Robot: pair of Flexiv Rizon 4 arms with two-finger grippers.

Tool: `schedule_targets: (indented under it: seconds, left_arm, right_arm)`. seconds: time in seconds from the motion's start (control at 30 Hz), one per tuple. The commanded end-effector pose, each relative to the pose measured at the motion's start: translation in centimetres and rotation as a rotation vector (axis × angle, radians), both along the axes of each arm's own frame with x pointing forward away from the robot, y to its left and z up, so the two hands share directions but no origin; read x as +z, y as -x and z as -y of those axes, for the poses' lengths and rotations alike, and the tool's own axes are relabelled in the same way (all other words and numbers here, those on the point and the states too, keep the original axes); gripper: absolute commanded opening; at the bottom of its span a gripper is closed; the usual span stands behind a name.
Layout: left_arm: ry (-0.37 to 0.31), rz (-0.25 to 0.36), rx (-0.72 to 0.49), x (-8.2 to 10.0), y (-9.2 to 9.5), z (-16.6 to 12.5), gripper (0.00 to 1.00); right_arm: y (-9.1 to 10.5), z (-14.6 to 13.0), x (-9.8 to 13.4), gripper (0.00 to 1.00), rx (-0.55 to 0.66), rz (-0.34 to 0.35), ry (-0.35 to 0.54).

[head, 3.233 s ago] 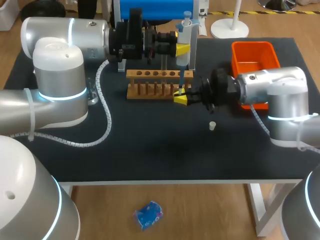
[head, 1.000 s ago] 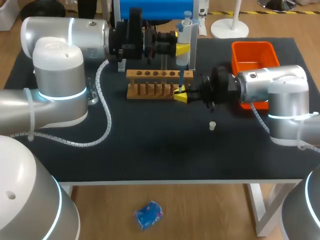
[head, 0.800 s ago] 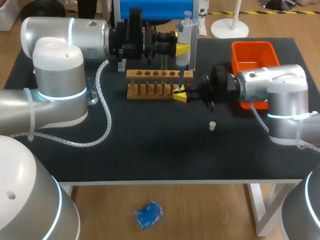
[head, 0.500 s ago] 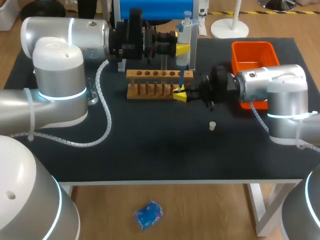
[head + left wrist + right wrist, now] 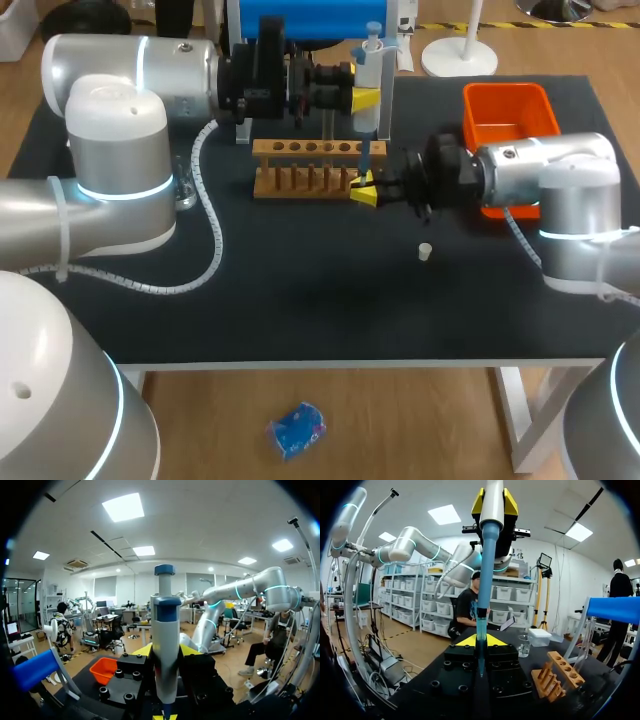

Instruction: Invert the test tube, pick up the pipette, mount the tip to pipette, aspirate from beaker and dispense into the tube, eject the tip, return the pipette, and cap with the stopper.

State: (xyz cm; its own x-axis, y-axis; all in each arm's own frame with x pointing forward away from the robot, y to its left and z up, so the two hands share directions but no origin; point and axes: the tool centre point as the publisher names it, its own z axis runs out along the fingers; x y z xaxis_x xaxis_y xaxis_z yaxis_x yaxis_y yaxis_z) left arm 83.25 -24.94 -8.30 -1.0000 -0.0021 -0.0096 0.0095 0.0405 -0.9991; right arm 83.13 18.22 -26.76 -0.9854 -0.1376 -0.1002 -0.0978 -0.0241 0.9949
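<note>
Step in hand: judged to be mounting the tip onto the pipette.
Left gripper point(image 5: 366, 98): closed on the body of the pipette point(image 5: 165, 645), which is held upright with the plunger uppermost.
Right gripper point(image 5: 364, 190): fingers drawn close on the pipette tip, which is held upright between the yellow tips; it is barely discernible from above.
Pipette shaft point(image 5: 485, 575): blue, directed straight down from the left gripper into the tip between the right fingertips.
Tube rack point(image 5: 318, 168): wooden, just beside the right gripper on its fingertip side.
Stopper point(image 5: 425, 250): small and white, on the table near the right gripper, not yet fitted.
Alignment required: the shaft is to be held in line with the tip and seated in it.
Grip required: neither hold is to be relaxed, and the tip is to be held vertical.
Discharge: the plunger is not to be pressed yet.
Risk noted: sideways drift of either arm could lever the tube or spill liquid.
</note>
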Motion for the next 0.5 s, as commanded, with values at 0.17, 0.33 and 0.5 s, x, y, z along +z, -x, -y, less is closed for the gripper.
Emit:
schedule_targets:
  seconds: [0.17, 0.33, 0.5]
  left_arm:
    - [0.004, 0.002, 0.001, -0.08, -0.05, 0.06, 0.00]
    - [0.004, 0.002, 0.001, -0.08, -0.05, 0.06, 0.00]
    - [0.004, 0.002, 0.001, -0.08, -0.05, 0.06, 0.00]
  right_arm:
    - [0.23, -0.03, 0.31, 0.00, 0.004, 0.016, 0.004]
    - [0.28, -0.06, 0.33, 0.00, 0.001, 0.008, 0.008]
    - [0.25, -0.18, 0.45, 0.00, 0.002, -0.011, 0.005]
